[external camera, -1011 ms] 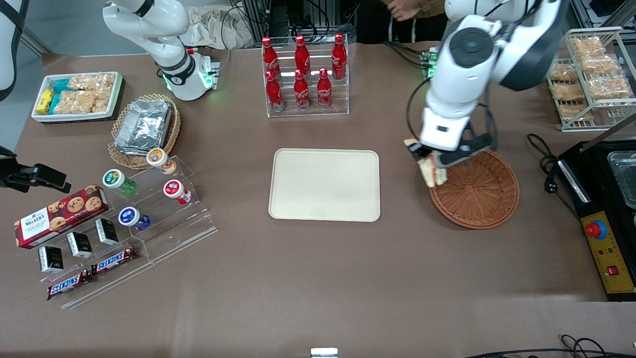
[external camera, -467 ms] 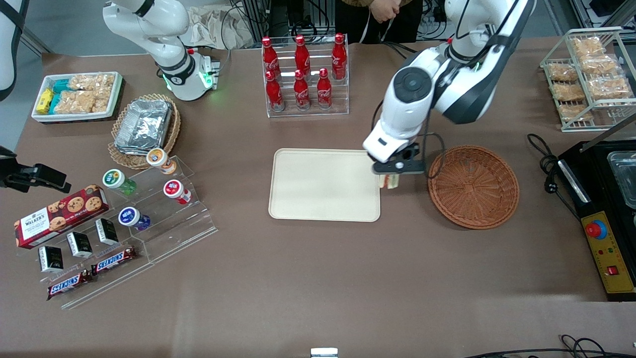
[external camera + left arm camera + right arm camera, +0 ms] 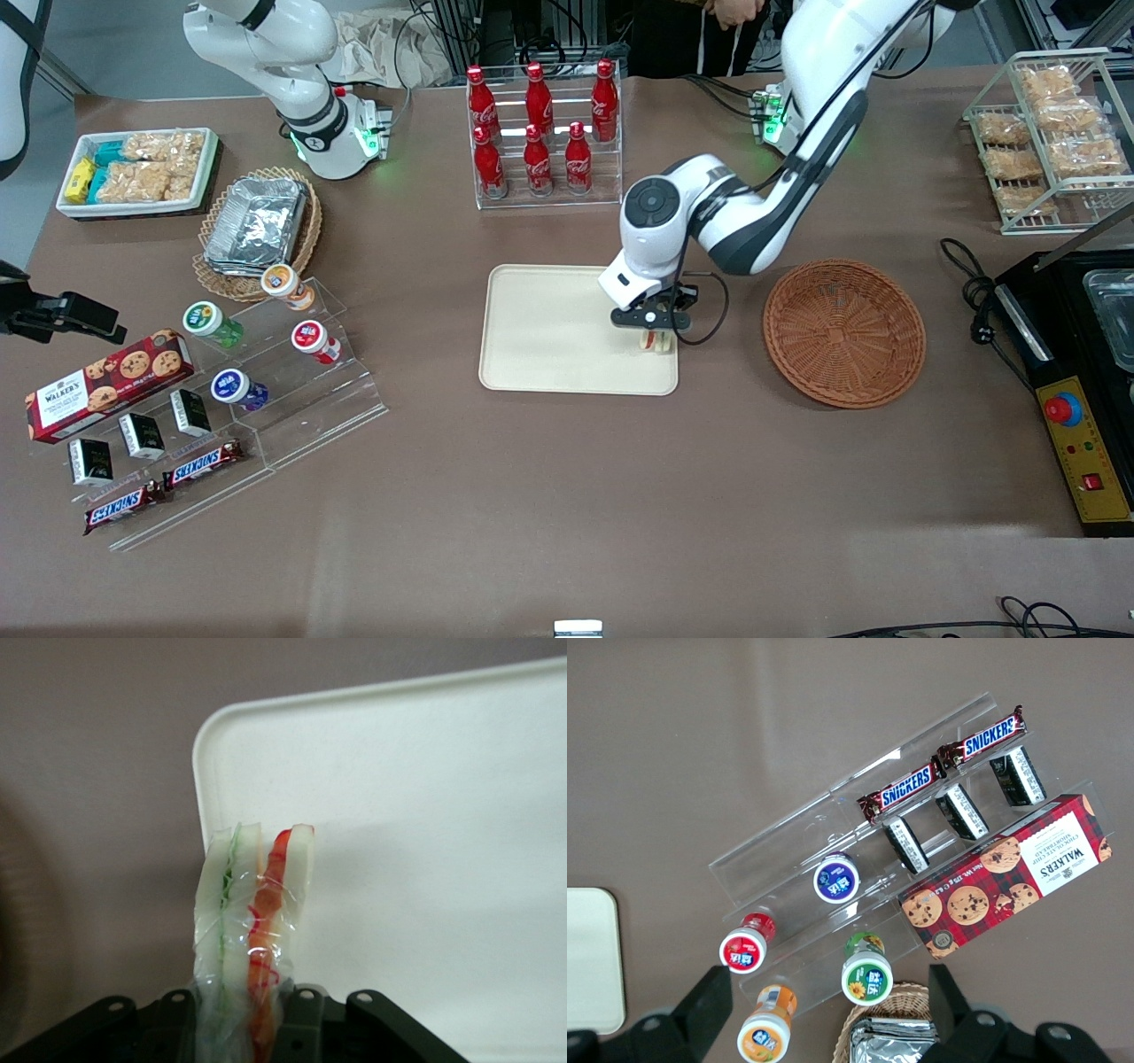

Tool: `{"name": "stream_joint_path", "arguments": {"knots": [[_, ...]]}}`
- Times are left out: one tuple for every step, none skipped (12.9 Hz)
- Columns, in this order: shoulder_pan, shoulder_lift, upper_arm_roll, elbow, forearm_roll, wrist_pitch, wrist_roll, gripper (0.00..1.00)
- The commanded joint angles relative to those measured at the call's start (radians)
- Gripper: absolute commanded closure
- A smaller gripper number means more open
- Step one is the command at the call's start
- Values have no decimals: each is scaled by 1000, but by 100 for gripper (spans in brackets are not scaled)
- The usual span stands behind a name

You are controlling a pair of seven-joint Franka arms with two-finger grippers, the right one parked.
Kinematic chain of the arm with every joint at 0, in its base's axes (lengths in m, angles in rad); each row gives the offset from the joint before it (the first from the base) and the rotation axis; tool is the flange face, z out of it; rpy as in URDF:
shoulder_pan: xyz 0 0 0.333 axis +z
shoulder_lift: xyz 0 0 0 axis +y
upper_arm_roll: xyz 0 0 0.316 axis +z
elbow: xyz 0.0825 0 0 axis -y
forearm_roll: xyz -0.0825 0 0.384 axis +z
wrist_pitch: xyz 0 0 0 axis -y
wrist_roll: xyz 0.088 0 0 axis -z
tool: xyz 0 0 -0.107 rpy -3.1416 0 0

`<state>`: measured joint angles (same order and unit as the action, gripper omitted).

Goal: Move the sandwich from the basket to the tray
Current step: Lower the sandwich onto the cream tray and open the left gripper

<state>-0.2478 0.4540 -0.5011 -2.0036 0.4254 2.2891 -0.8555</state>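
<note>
Now the left arm's tool (image 3: 653, 335) hangs over the large cream-beige rectangular plastic tray (image 3: 549, 330), at the tray's end nearest the round reddish-brown woven wicker basket (image 3: 844, 332), and its fingers are clamped on the small film-wrapped triangular sandwich wedge of white bread with red and green filling (image 3: 257, 904). From the wrist camera the sandwich juts straight out from between the fingers with its long axis in line with the tool, its free tip over the tray just inside a rounded corner of the rim (image 3: 208, 726). The filling layers stand on edge, green on the side toward bare tabletop (image 3: 567, 496), red toward the tray's middle. Whether the tip already touches the tray surface cannot be told from either view. The basket lies well apart on the working arm's end of the tabletop and holds nothing. My judgement is that the carry is all but done. What is left turns on the short gap below the wedge and on how close it sits to the rim; a release here should land it inside, though standing on edge it may tip over flat.

Readable writing: "SNICKERS" on the two brown bars (image 3: 990, 735), "WALKERS" on the red tartan cookie box (image 3: 1010, 873), and Coca-Cola script on the red bottles (image 3: 537, 128) in the clear rack.
</note>
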Motion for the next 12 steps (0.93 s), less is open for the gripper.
{"name": "stream_joint_path", "arguments": {"knots": [[-2, 41, 1, -23, 90, 56, -60, 100], [-1, 57, 1, -15, 108, 58, -72, 100], [-1, 61, 1, -6, 113, 59, -77, 100], [-1, 63, 1, 5, 113, 59, -80, 100], [-1, 74, 1, 9, 115, 59, -89, 100], [-2, 86, 3, 20, 125, 59, -92, 84], [-2, 103, 3, 29, 148, 59, -106, 26], [-2, 110, 3, 29, 180, 59, -120, 0], [-2, 111, 1, 29, 194, 59, -128, 0], [-2, 109, 3, 31, 194, 59, -132, 0], [-1, 109, 1, 32, 194, 58, -132, 0], [1, 106, 1, 32, 193, 58, -131, 0]]}}
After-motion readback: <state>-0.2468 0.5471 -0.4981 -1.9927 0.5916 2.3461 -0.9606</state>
